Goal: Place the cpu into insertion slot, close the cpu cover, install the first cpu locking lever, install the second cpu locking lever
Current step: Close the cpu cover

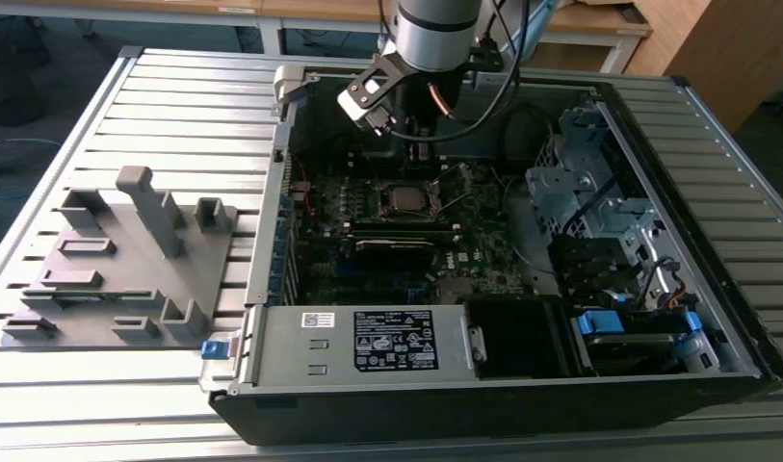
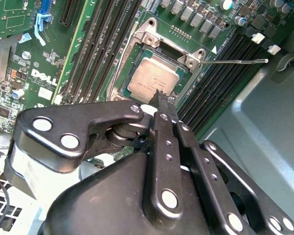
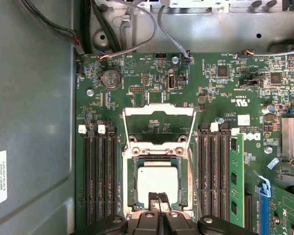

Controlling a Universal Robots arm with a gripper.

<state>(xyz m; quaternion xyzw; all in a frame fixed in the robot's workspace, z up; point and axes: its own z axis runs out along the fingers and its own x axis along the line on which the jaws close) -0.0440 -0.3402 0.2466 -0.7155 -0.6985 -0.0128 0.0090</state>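
The cpu (image 3: 158, 182) lies flat in the insertion slot (image 3: 131, 188) on the green motherboard (image 3: 137, 81), the cpu cover (image 3: 159, 111) swung open just beside it, and the gripper (image 3: 159, 197), its fingers pressed together, hangs over the chip's edge

The arm (image 1: 436, 29) hung in from the top edge of the exterior view, its last silver-grey section close to upright and pointing down. Under it sat the gripper (image 3: 159, 198), dark and narrow. In both wrist views I could see the black linkage bars (image 2: 162, 161) spreading from the gripper's body and running in toward the tips. The two fingers (image 3: 153, 198) lay pressed side by side, just a thin seam between them, tips aimed downward.
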